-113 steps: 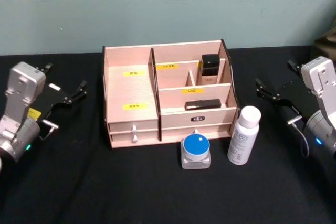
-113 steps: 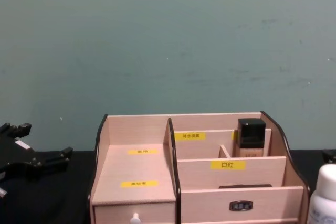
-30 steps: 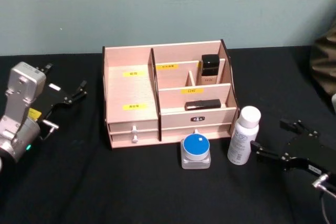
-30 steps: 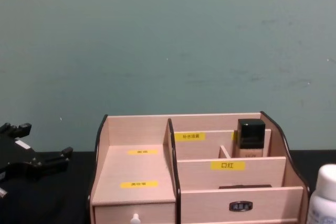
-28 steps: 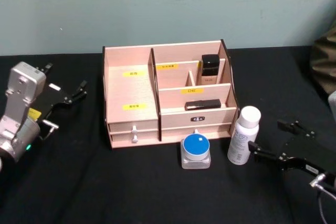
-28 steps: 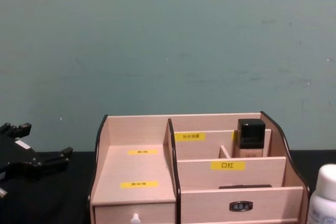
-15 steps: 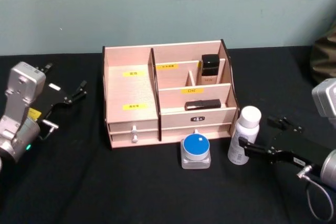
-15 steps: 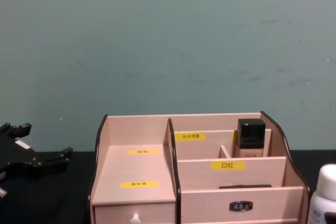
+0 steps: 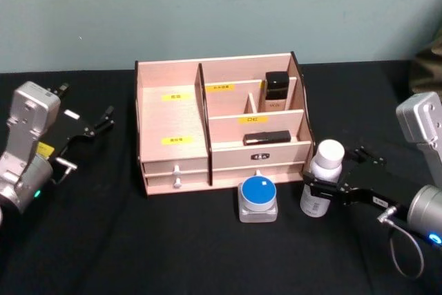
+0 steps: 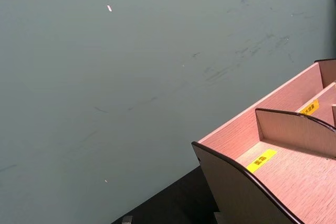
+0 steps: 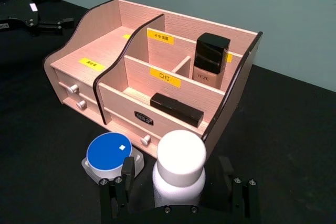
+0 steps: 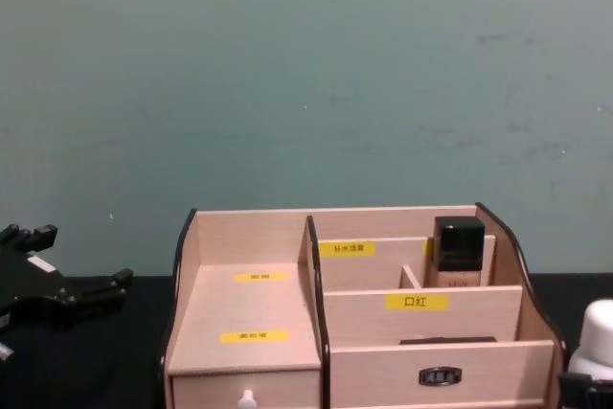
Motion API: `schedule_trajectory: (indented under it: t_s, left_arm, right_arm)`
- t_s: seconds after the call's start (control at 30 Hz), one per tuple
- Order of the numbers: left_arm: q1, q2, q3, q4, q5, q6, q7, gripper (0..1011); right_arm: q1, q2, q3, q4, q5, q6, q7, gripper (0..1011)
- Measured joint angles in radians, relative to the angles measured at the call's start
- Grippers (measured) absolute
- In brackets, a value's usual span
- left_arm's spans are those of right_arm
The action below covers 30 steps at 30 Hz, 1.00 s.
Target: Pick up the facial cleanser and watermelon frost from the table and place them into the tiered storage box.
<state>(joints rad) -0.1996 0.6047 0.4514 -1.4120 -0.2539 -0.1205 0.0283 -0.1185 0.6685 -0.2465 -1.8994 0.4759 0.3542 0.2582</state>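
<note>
Arms [image 9: 27, 126]: we see silver-grey boxy shells, small lights.
Left claw [image 9: 86, 101]: black, white and yellow stickers.
Right claw [image 9: 333, 169]: black, visible screws [image 11: 166, 209], grey cable loop [image 9: 392, 246].

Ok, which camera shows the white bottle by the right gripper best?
The right wrist view: the white bottle sits close up, cap and shoulders, inside the open right gripper. The head view shows it smaller, from above; the chest view catches just its cap at the right edge.

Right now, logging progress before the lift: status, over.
Right tool open, straddling white bottle, not closed. Left tool parked open, far left. Blue-lidded jar close beside bottle.
</note>
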Motion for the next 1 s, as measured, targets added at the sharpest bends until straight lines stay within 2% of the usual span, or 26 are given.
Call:
schedule_trajectory:
  t_s: [0.6,0.87,1.0]
  left_arm:
    - [0.000,0.000,0.000,0.000,0.000,0.000,0.000,1001]
    - [0.000,0.000,0.000,0.000,0.000,0.000,0.000,1001]
    - [0.000,0.000,0.000,0.000,0.000,0.000,0.000,1001]
  right_arm:
    - [0.066,-0.053,-0.034,0.063,-0.076,0.021,0.026,1002]
    - [0.064,-0.050,-0.032,0.062,-0.073,0.020,0.025,1002]
    - [0.063,-0.049,-0.031,0.061,-0.071,0.019,0.025,947]
